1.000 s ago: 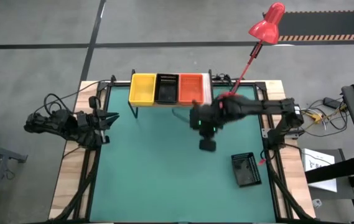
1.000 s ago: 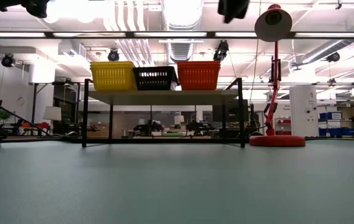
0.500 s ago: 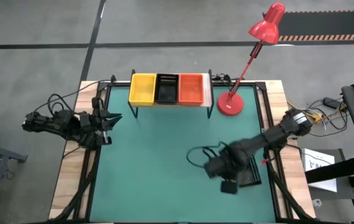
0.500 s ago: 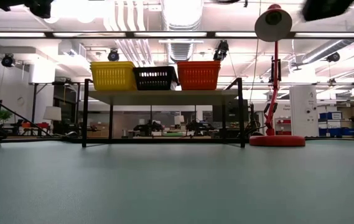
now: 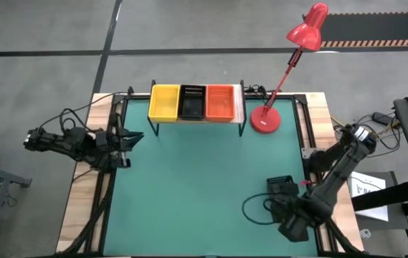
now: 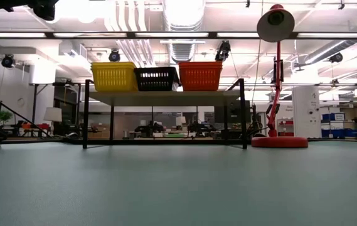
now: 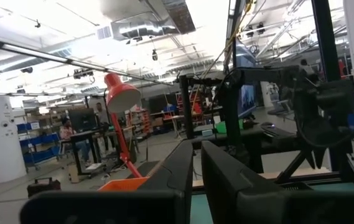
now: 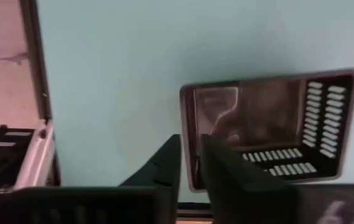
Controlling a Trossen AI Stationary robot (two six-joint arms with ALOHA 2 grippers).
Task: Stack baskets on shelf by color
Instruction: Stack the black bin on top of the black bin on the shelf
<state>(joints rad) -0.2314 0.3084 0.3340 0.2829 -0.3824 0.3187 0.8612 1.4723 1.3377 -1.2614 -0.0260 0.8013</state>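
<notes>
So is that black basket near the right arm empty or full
Empty: the right wrist view shows the black basket with a bare floor, lying open side up on the table.

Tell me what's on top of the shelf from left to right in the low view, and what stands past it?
yellow basket → black basket → orange-red basket on the shelf, then the red lamp farther right.
</notes>
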